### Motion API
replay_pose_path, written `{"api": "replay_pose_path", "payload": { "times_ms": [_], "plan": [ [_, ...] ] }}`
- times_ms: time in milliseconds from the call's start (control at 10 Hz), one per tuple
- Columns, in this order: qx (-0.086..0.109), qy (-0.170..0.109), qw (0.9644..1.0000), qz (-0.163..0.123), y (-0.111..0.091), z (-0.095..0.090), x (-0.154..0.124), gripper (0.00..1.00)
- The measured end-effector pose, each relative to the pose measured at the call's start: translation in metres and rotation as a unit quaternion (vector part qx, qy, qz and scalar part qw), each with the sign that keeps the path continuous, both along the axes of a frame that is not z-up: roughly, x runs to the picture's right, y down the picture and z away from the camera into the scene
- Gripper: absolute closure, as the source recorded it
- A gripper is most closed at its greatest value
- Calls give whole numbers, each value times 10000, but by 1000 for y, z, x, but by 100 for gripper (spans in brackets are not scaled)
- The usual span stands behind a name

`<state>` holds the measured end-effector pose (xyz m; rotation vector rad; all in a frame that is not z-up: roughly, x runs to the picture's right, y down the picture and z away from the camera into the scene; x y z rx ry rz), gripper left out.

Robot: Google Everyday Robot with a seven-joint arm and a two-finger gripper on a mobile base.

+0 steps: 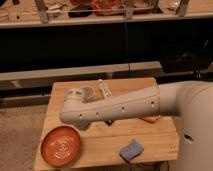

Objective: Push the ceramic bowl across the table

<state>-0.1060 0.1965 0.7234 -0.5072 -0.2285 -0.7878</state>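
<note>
The ceramic bowl (61,146), orange-terracotta with pale swirls inside, sits at the front left corner of the light-wood table (155,142). My white arm reaches from the right across the table to a rounded joint (75,107) just behind and right of the bowl. The gripper (82,125) is mostly hidden under that joint, a little above and right of the bowl's rim, apart from it.
A small pale cup (88,93) and a white elongated object (103,90) lie behind the arm. A blue sponge (131,150) sits near the front edge. An orange item (150,119) peeks out under the arm. Dark shelving stands behind the table.
</note>
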Motion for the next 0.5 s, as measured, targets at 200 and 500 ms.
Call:
{"api": "replay_pose_path", "payload": {
  "times_ms": [200,500],
  "plan": [
    [-60,-34,10000,-63,3,2,1,98],
    [-195,-176,9996,-38,15,4,-11,98]
  ]
}}
